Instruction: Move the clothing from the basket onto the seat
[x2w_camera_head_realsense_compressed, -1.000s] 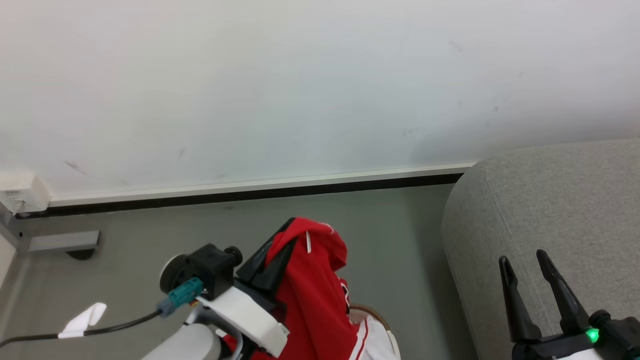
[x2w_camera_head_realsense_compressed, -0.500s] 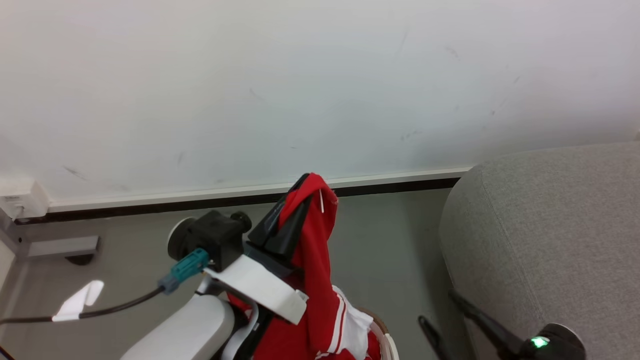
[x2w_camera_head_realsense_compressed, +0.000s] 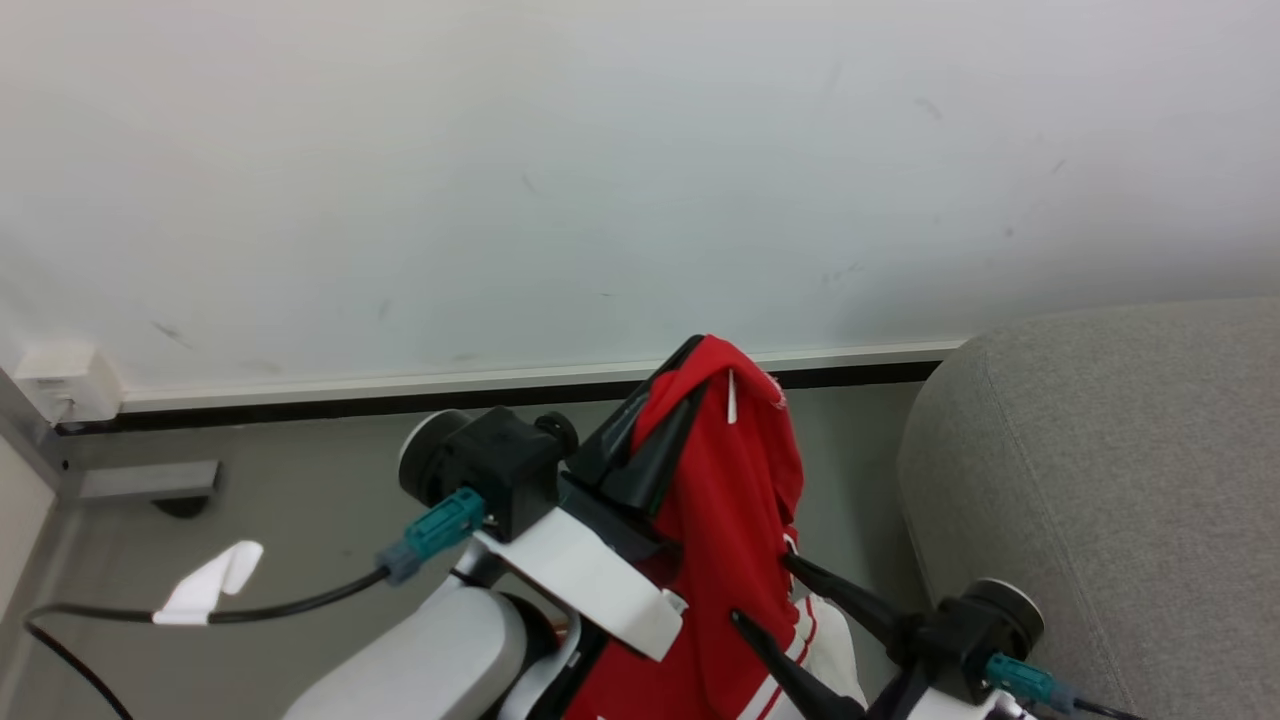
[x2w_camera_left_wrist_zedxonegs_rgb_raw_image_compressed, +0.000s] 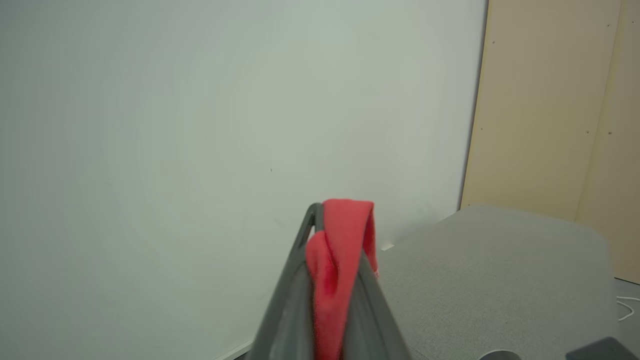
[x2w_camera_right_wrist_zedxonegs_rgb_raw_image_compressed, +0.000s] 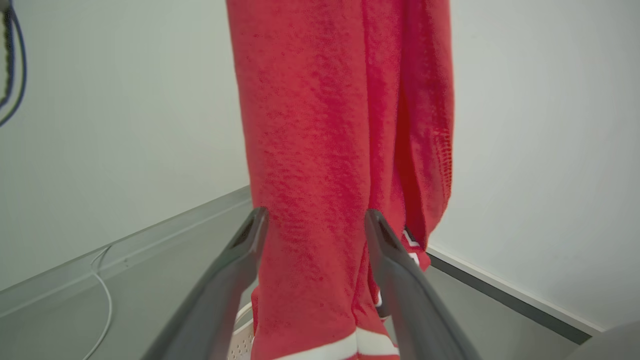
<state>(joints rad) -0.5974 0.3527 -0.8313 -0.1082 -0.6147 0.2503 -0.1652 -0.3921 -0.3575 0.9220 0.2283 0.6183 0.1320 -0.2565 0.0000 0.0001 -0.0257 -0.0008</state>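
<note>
head view: against a second ago, the left gripper (x2w_camera_head_realsense_compressed: 700, 362) stands higher, its tips now up at the black baseboard (x2w_camera_head_realsense_compressed: 300, 405), and it has carried the clothing (x2w_camera_head_realsense_compressed: 735, 500) up with it. its fingers are pressed together on the top fold, and the red cloth hangs down from them with white trim at the bottom. the right gripper (x2w_camera_head_realsense_compressed: 762, 590), which was upright in front of the seat (x2w_camera_head_realsense_compressed: 1100, 480), has swung in towards the hanging cloth, fingers spread and pointing at it. the camera has shifted a little too. the grey floor (x2w_camera_head_realsense_compressed: 300, 500) runs to a pale wall (x2w_camera_head_realsense_compressed: 600, 150); a dark cable (x2w_camera_head_realsense_compressed: 300, 605) with a white tag (x2w_camera_head_realsense_compressed: 205, 590) lies across it.

left wrist view: the two dark fingers pinch a red fold, and the grey seat lies to the right, with a beige panel (x2w_camera_left_wrist_zedxonegs_rgb_raw_image_compressed: 550, 110) behind it.

right wrist view: the fingers stand wide apart with the red cloth hanging just beyond their tips; we cannot tell whether they touch it. a corner of the basket (x2w_camera_right_wrist_zedxonegs_rgb_raw_image_compressed: 242, 342), white with small holes, shows under the cloth.
</note>
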